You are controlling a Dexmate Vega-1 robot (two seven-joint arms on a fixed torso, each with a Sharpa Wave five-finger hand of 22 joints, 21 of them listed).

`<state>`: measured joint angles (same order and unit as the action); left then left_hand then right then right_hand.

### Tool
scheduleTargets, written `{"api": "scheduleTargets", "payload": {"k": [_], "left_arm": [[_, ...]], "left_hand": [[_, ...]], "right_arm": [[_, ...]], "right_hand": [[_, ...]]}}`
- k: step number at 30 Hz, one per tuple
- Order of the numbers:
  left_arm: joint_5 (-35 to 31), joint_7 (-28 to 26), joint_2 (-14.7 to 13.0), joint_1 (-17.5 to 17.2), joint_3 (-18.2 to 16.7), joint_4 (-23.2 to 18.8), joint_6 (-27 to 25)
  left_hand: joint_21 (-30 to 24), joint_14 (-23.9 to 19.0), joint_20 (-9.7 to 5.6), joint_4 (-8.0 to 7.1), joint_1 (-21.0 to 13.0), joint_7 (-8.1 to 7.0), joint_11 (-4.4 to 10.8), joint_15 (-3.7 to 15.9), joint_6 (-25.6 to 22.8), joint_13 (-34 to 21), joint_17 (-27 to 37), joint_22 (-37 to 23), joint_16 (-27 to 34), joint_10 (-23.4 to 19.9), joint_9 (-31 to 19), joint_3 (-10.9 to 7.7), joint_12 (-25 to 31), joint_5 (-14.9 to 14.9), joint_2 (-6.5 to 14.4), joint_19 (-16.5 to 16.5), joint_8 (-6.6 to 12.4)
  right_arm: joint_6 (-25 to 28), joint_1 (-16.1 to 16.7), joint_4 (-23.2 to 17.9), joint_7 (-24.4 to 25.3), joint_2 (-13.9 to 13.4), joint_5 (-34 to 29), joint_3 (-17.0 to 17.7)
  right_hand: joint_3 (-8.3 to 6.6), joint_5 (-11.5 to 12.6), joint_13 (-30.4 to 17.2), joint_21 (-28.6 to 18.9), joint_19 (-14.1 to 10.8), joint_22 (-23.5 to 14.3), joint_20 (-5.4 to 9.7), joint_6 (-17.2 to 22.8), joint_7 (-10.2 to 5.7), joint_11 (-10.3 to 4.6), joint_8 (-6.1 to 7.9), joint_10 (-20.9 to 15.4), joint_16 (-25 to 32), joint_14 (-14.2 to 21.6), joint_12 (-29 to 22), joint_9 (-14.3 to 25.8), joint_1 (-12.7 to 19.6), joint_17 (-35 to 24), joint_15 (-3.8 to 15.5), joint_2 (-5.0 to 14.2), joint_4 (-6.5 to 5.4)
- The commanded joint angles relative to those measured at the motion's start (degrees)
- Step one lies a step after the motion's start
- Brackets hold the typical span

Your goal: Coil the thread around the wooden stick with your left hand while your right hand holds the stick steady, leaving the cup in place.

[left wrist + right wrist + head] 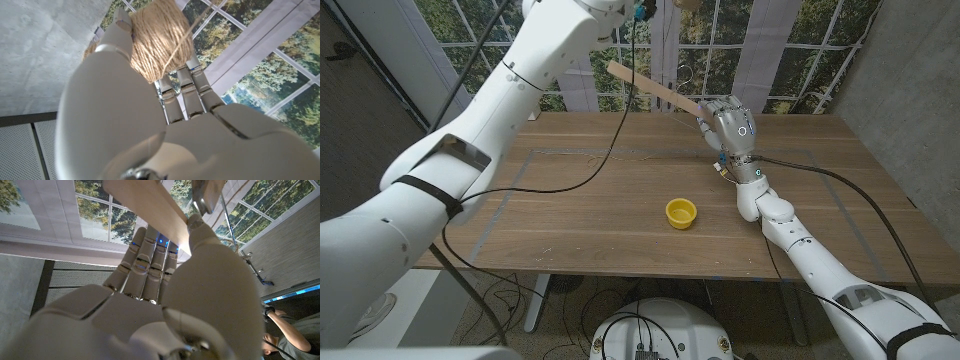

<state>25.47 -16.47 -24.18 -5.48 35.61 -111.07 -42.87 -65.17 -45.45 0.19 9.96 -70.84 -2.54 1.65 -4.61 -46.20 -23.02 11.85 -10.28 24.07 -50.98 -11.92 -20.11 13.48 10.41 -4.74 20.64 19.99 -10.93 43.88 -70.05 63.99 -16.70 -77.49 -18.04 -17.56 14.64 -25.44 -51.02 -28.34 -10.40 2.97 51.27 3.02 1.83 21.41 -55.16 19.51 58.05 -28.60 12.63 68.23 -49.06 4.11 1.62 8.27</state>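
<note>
**Stick held high at the table's far edge, twine ball in the raised left hand**

Windows with white frames and green trees beyond them run behind a wooden table (620,230), and a grey concrete wall stands off to one side. On the tabletop a small yellow cup (681,212) sits upright near the middle, well apart from both hands. A black cable (570,185) trails across the table's left half.

At the far edge of the table the right hand (730,127) is raised with its fingers closed around one end of a flat wooden stick (650,84). The stick slants up and away toward picture left, clear of the tabletop. In the right wrist view the stick (150,202) crosses above the hand (165,295), pressed between the thumb and the curled fingers (145,255).

The left arm reaches high toward the windows in the head view, where its hand passes out at the frame's upper edge. In the left wrist view the left hand (150,125) grips a ball of tan twine (157,42) between its thumb and fingers. One strand of thread (192,31) leads off the ball, taut, toward the window side. Whether any thread lies on the stick cannot be told.

At the corner of the right wrist view, a person's arm (285,330) shows with a dark band at the wrist.
</note>
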Motion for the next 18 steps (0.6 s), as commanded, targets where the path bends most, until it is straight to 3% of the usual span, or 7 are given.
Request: {"api": "scheduleTargets", "payload": {"k": [1,18], "left_arm": [[0.86,4.27,-3.02,-5.39,-1.52,-6.52,3.91],[1.83,4.58,-9.84,-13.36,-3.82,-16.3,2.5]], "left_hand": [[-0.53,-14.33,-0.3,-0.64,-11.88,0.52,4.38,18.27,-14.9,-11.27,22.32,-0.16,-0.13,-5.09,-1.89,-1.14,0.31,0.32,12.31,0.18,0.2],[-0.81,-14.44,-0.24,-0.65,-11.81,0.5,4.36,18.27,-14.86,-11.42,22.49,-0.12,-0.29,-5.22,-2.09,-1.26,0.11,0.34,12.3,0.08,0.15]], "right_arm": [[4.34,-2.25,1.82,0.01,-2.23,4.61,-4.58],[8.55,-3.06,0.75,0.01,-4.29,9.18,-7.49]], "right_hand": [[-0.68,0.38,-1.63,-0.35,0.21,-0.02,3.0,9.07,-8.58,-6.3,0.21,-6.75,-0.14,5.78,-0.02,0.11,4.44,-0.19,8.81,4.7,-0.1],[-0.69,0.42,-1.76,-0.62,0.4,-0.01,2.98,9.2,-8.5,-6.13,0.17,-6.75,-0.28,5.92,0.17,0.14,4.4,-0.43,8.79,4.7,-0.15]]}}
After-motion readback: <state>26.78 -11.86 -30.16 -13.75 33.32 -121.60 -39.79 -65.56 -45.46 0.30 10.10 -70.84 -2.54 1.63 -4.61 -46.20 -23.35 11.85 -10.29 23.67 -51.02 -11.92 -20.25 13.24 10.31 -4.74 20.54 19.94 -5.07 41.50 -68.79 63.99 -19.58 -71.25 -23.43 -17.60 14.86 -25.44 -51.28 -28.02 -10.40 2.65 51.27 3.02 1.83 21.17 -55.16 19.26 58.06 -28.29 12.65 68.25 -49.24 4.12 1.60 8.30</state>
